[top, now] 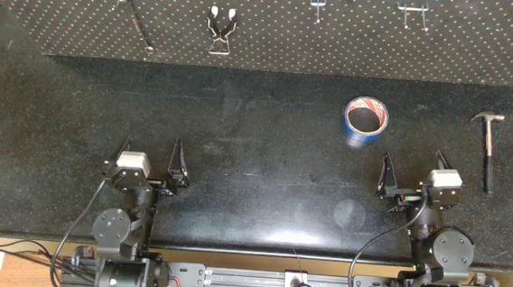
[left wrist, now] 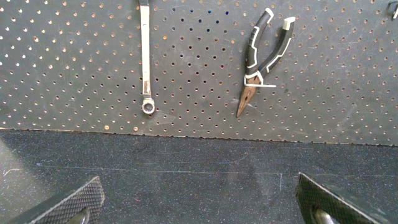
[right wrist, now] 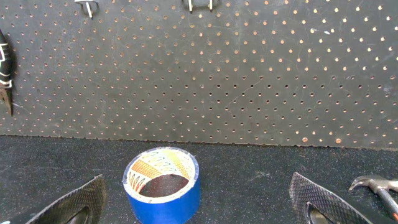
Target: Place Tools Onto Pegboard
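**Grippers.** The left gripper [top: 153, 148] rests low over the table [top: 254, 175], its two fingers spread wide apart, holding and touching nothing. The right gripper [top: 413, 163] is in the same state: fingers far apart, nothing between them, no contact with any tool. On each arm the fingers [left wrist: 68, 202] [right wrist: 323, 199] are dark tapering plates with a woven, carbon-fibre-like pattern.

**Tools on the table.** In the top view a tape roll [top: 366, 121] [right wrist: 163, 186] sits at about 11 o'clock from the right gripper and apart from it. It is a short blue cylinder resting on one flat face, with its hollow core open upward and a printed lining inside. A hammer [top: 487, 151] [right wrist: 376, 186] lies flat at about 2 o'clock from the same gripper, well clear of the tape. Its pale metal head points to 12 o'clock and its slim dark handle runs toward 6 o'clock.

**Tools on the pegboard.** The pegboard [top: 354, 46] is a dark panel with a regular grid of small holes. At roughly 12 o'clock from the left gripper hangs a wrench [top: 138, 22] [left wrist: 146, 59], a thin bright metal bar with its ring end lowest. At 1 o'clock hang pliers [top: 221, 31] [left wrist: 264, 59], needle-nosed, seated in a white hook, with black-and-white handles splayed upward and the nose down. Two bare metal hooks [top: 318, 5] [top: 413, 11] stand farther toward 3 o'clock.

**Surface.** The table is dark, finely speckled and faintly glossy.
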